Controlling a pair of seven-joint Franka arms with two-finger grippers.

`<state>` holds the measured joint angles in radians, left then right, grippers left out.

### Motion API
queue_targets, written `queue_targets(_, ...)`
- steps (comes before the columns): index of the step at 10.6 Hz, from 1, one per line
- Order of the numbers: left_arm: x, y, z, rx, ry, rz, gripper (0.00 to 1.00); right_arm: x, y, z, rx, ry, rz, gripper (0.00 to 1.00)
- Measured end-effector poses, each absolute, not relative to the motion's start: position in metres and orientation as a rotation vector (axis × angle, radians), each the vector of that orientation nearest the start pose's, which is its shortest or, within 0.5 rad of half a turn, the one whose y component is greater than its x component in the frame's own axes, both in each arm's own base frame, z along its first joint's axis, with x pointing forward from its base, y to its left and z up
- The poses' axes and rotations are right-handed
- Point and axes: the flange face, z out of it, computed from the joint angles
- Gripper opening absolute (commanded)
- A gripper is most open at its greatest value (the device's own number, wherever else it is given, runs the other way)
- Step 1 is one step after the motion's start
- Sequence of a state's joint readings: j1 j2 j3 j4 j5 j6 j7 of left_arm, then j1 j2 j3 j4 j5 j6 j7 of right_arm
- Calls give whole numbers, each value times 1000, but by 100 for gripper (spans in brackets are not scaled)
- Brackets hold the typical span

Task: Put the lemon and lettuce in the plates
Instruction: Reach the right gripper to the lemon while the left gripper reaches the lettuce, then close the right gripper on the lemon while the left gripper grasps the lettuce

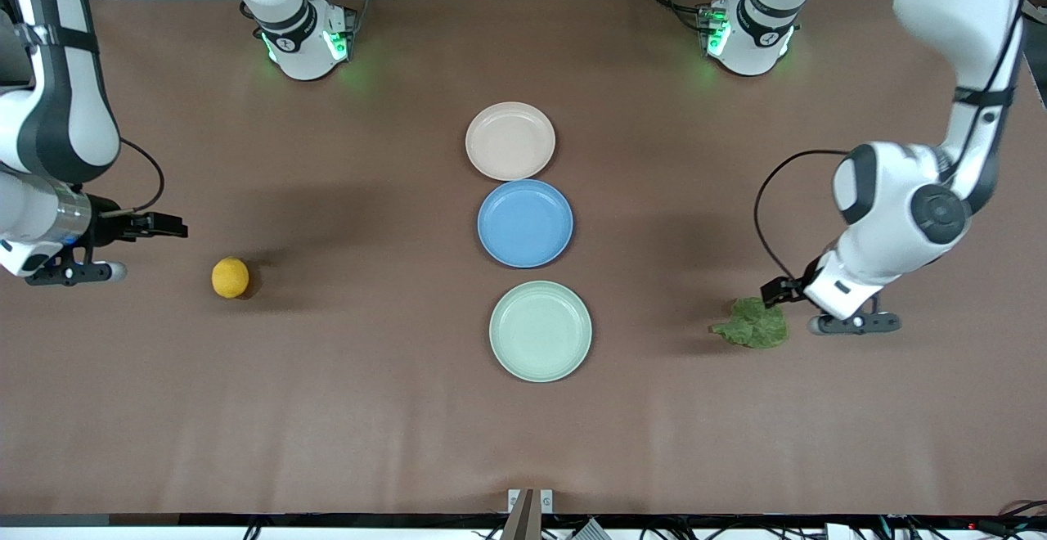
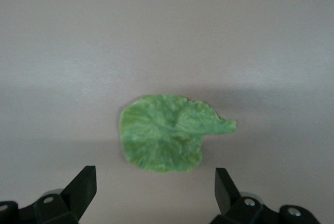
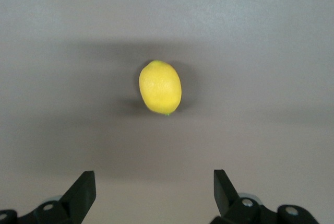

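Observation:
The lemon [image 1: 230,277] lies on the brown table toward the right arm's end; it also shows in the right wrist view [image 3: 160,87]. My right gripper [image 1: 168,227] [image 3: 155,182] is open and empty, up over the table beside the lemon. The lettuce [image 1: 752,324] lies flat toward the left arm's end; it also shows in the left wrist view [image 2: 168,132]. My left gripper [image 1: 779,290] [image 2: 155,179] is open and empty, well above the lettuce's edge. The beige-pink plate [image 1: 510,141] and the mint green plate [image 1: 540,330] are empty at mid-table.
A blue plate [image 1: 524,222] sits between the two pale plates, all three in a line running toward the front camera. The arm bases [image 1: 307,37] [image 1: 746,33] stand along the table's back edge.

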<state>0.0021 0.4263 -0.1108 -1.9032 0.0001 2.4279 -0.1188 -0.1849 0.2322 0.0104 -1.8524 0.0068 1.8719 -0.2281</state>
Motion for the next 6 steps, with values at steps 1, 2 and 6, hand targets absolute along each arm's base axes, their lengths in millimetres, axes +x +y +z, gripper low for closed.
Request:
queue_targets(1,635,-65,261,-3195,-32,-169,100,585,-103,368,-3079,-79,296,100)
queue_targets(2,634,-65,241,-3193,-24,-178,100,583,-103,348,-3088,-78,257,100)
queue_targets(6,636,-65,212,-3196,-26,-239,100,566,-101,284,-3094,-73,234,100)
